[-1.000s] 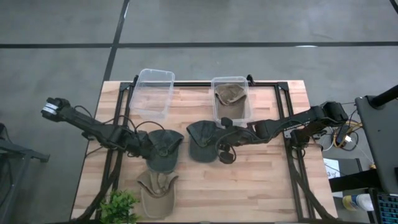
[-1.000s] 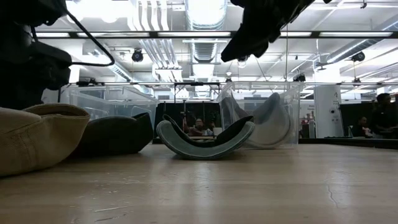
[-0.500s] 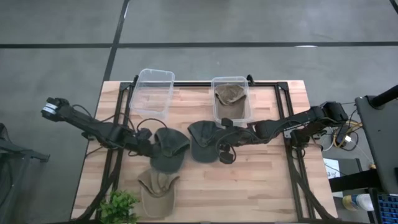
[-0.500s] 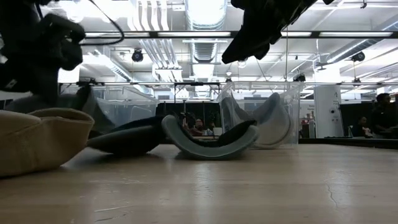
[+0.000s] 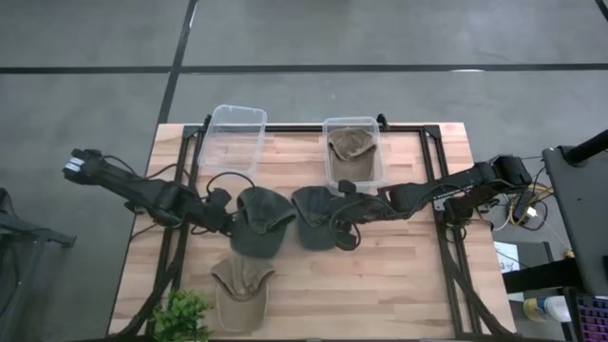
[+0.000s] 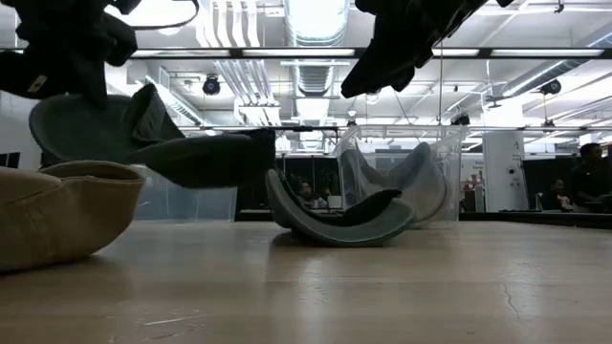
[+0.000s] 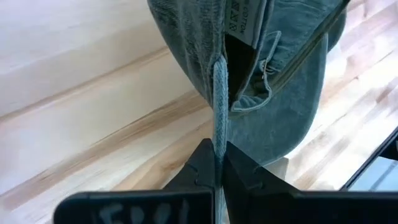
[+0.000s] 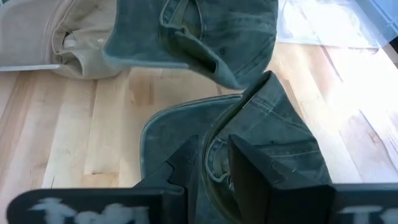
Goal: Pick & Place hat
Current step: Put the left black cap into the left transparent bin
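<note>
Two dark green hats lie mid-table. My left gripper point(image 5: 222, 215) is shut on the left one point(image 5: 258, 220), which is lifted clear of the table point(image 6: 182, 158). My right gripper point(image 5: 338, 217) is part open and empty above the right one point(image 5: 312, 217), whose curved brim point(image 6: 335, 225) rests on the wood. A tan hat point(image 5: 239, 290) lies opening-up near the front edge. An olive hat point(image 5: 351, 142) lies inside the right clear bin point(image 5: 376, 161). My left gripper pinches the left hat's rim edge point(image 7: 219, 118) between its two fingers point(image 7: 200, 167), coming from the table's left and slanting down. The hat hangs beyond the fingers, inside showing, clear of the table. My right gripper is above the right hat with nothing between its two fingers point(image 8: 249, 163), coming from the table's right. The hat's brim stays on the table, well below the fingers.
An empty clear bin point(image 5: 234, 141) stands at the far left, beside the bin with the olive hat. A small green plant point(image 5: 180, 315) sits at the near left corner. A black frame point(image 5: 439, 180) runs along the table's sides. Bare wood lies near right.
My left gripper has taken hold of the left dark green hat and gone up with it. The hat, lying flat on the table before, now hangs lifted clear. The right dark hat has slid a little toward the table's right and tipped.
</note>
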Controlling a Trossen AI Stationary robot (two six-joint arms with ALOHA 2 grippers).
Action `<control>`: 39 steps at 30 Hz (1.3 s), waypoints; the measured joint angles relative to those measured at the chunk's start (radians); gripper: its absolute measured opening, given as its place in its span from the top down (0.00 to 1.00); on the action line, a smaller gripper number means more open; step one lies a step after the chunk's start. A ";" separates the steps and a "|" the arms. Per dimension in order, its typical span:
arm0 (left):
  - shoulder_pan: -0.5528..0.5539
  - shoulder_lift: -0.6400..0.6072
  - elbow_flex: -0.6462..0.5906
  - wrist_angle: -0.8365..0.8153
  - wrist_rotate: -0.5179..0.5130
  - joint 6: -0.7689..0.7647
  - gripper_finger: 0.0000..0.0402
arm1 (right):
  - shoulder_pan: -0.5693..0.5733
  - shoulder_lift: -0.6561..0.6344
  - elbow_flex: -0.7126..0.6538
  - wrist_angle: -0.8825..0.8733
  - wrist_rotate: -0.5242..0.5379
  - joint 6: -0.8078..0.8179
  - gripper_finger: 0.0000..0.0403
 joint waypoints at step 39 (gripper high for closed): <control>0.163 -0.017 0.648 -0.701 -0.514 0.182 0.98 | 0.000 0.000 0.000 0.047 0.000 -0.004 0.81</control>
